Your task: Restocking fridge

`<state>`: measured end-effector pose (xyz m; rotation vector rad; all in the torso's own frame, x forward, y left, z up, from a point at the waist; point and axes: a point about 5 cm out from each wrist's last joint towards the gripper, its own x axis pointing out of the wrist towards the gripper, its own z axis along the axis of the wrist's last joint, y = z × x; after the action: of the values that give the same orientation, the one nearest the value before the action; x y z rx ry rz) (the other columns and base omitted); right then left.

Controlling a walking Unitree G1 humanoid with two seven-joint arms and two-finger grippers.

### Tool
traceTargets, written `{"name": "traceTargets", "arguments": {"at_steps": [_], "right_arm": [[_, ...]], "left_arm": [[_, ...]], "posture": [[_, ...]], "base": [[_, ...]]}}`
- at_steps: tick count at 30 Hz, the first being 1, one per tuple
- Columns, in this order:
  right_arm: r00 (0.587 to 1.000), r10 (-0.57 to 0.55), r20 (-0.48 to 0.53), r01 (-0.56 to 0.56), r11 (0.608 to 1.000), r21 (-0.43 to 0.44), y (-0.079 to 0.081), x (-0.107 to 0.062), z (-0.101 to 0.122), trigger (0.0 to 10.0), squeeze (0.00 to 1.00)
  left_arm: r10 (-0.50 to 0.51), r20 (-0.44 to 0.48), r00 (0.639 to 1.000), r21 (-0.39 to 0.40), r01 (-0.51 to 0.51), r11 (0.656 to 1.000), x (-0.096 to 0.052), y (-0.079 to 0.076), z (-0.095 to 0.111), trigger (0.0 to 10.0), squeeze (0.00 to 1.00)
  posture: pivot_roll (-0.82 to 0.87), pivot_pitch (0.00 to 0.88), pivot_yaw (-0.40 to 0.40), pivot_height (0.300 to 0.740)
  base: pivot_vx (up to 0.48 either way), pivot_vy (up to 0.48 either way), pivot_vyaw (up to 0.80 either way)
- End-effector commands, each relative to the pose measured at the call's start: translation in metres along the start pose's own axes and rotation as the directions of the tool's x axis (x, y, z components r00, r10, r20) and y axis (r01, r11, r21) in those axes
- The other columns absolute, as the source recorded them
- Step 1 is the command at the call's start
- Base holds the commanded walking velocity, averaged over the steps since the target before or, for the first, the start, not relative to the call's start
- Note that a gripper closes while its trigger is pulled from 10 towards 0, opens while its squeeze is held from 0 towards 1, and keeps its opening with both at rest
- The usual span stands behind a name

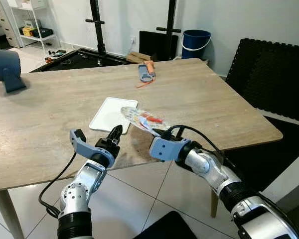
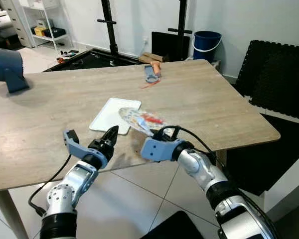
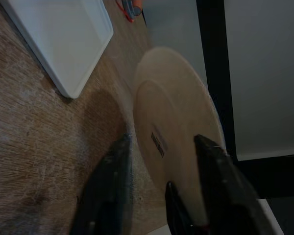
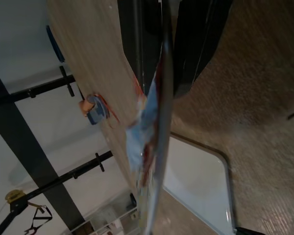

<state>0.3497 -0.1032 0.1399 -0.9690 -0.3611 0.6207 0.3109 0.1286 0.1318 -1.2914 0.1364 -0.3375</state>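
A round plate (image 1: 142, 119) with a colourful print is held tilted just above the near edge of the wooden table (image 1: 50, 109). My right gripper (image 1: 159, 133) is shut on its near rim; the right wrist view has the plate (image 4: 157, 147) edge-on between the fingers. My left gripper (image 1: 115, 133) is open just left of the plate, over the table edge, its fingertips near the corner of a flat white tray (image 1: 107, 113). In the left wrist view the plate's pale underside (image 3: 176, 112) lies beyond the fingers (image 3: 108, 186).
An orange-and-grey tool (image 1: 147, 72) lies at the far side of the table, a blue object (image 1: 5, 67) at its far left. A blue bucket (image 1: 195, 42) and black stands are behind; black foam mats (image 1: 274, 74) lean at the right. Tiled floor below.
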Motion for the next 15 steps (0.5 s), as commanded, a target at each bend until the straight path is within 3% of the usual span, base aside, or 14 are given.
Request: {"name": "traceTargets", "arguments": {"at_steps": [1, 3, 6, 7, 8, 15], "right_arm": [[0.999, -0.017, 0.033, 0.017, 0.999, -0.028, -0.0059, 0.0024, 0.0054, 10.0, 0.00], [0.999, -0.016, 0.034, 0.017, 0.999, -0.032, -0.0065, 0.0024, 0.0054, 10.0, 0.00], [0.999, -0.015, 0.039, 0.017, 0.999, -0.047, -0.0071, 0.0022, 0.0057, 10.0, 0.00], [0.999, -0.015, 0.039, 0.017, 0.999, -0.047, -0.0071, 0.0022, 0.0057, 10.0, 0.00], [0.999, -0.011, 0.043, 0.014, 0.997, -0.074, -0.0072, 0.0019, 0.0062, 10.0, 0.00], [0.999, -0.014, 0.045, 0.023, 0.979, -0.201, -0.0055, -0.0012, 0.0038, 10.0, 0.00]], "left_arm": [[0.040, -0.025, 0.999, -0.092, -0.042, 0.995, -0.0070, 0.0119, -0.0237, 10.0, 1.00], [0.036, -0.026, 0.999, -0.092, -0.038, 0.995, -0.0068, 0.0111, -0.0238, 10.0, 0.96], [0.030, -0.028, 0.999, -0.097, -0.033, 0.995, -0.0070, 0.0104, -0.0245, 10.0, 0.72], [0.030, -0.028, 0.999, -0.097, -0.033, 0.995, -0.0070, 0.0104, -0.0245, 10.0, 0.72], [0.029, -0.031, 0.999, -0.097, -0.032, 0.995, -0.0074, 0.0103, -0.0251, 10.0, 0.55], [0.030, -0.035, 0.999, -0.091, -0.033, 0.995, -0.0081, 0.0106, -0.0254, 10.0, 0.44]], "posture": [[0.00, 0.066, 0.038, 0.740], [0.00, 0.066, 0.038, 0.740], [0.00, 0.066, 0.039, 0.740], [0.00, 0.066, 0.039, 0.740], [0.00, 0.066, 0.039, 0.740], [0.00, 0.069, 0.040, 0.740]], "base": [[0.000, 0.000, 0.00], [0.000, 0.000, 0.00], [0.000, 0.000, 0.00], [0.000, 0.000, 0.00], [0.000, 0.000, 0.00], [0.000, 0.000, 0.00]]}}
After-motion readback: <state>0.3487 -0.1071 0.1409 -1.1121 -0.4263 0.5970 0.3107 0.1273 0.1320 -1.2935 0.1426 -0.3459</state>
